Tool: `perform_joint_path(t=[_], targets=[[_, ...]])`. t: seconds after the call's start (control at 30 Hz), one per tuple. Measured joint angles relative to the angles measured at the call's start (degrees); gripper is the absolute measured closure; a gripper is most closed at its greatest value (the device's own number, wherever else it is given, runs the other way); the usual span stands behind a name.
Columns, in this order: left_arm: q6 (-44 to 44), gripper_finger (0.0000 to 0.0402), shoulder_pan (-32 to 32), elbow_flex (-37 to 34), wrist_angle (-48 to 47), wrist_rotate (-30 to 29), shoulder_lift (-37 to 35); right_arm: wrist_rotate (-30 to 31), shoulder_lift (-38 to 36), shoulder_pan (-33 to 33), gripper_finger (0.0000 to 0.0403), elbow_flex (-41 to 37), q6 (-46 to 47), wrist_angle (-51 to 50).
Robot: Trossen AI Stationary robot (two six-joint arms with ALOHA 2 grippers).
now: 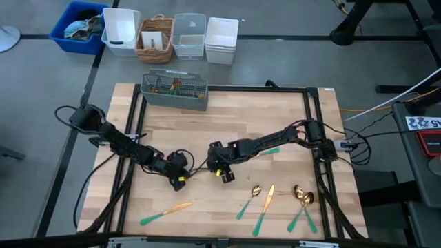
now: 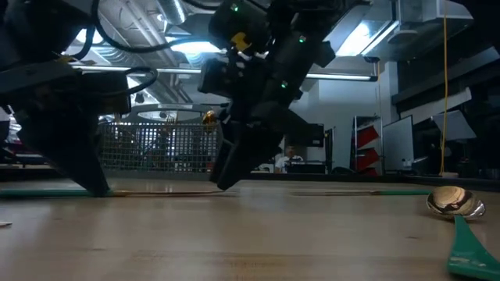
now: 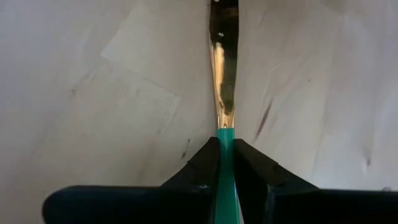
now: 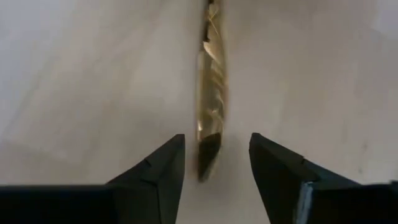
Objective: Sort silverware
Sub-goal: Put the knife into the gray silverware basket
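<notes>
Silverware piece (image 3: pixel 224 93) with a gold head and a teal handle is clamped between the fingers (image 3: pixel 205 165) of the left end effector (image 1: pixel 180 180), near the middle of the wooden surface (image 1: pixel 227 131). Its gold end reaches toward the right end effector (image 1: pixel 222 172), whose fingers (image 4: pixel 158 168) stand apart on either side of that gold tip without pressing it. The two end effectors face each other, close together, just left of the surface's centre.

More silverware lies flat along the near edge: a knife (image 1: pixel 165 212) to the near left, then a spoon (image 1: pixel 249 198), another knife (image 1: pixel 265 207) and two more spoons (image 1: pixel 303 203) to the near right. One teal handle (image 1: pixel 270 150) lies just beside the right arm. In the low view a gold spoon bowl (image 2: pixel 455 204) shows at the right.

At the far edge of the surface stands a grey mesh caddy (image 1: pixel 175 91) holding a few pieces. Bins (image 1: pixel 172 38) sit on the floor beyond it.
</notes>
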Motion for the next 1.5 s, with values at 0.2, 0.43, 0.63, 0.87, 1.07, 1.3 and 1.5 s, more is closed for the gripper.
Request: perform_joint_path(t=[0.2, 0.43, 0.63, 0.87, 1.07, 1.3, 1.5], targets=[[-3.76, 0.0369, 0.27, -0.03, 2.38, 1.02, 0.08, 0.27, -0.02, 1.61, 0.0221, 0.0, -3.34, 0.34], [-7.0, 0.0369, 0.22, -0.04, 5.73, 2.09, 0.23, 2.92, -0.02, 1.51, 0.0221, 0.0, -3.4, 1.18], [-9.67, 0.0369, 0.18, -0.02, 6.49, 2.82, 0.16, 2.85, -0.02, 1.52, 0.0221, 0.0, -3.4, 1.16], [-10.44, 0.0369, 0.2, 0.02, 7.29, 2.11, 0.08, 0.79, -0.02, 1.52, 0.0221, 0.0, -3.38, 1.16], [-10.41, 0.0369, 0.24, 0.07, 9.89, 1.78, 0.01, 0.78, -0.02, 1.52, 0.0221, 0.0, -3.36, 1.16], [-10.06, 0.0369, 0.24, 0.11, 9.9, 1.68, -0.01, 0.65, 1.55, 1.52, 0.0252, 0.0, -3.31, 2.16], [-10.0, 0.0369, 0.29, 0.15, 9.78, 1.56, -0.03, 0.68, 1.78, 1.52, 0.0301, 0.0, -3.3, 4.28]])
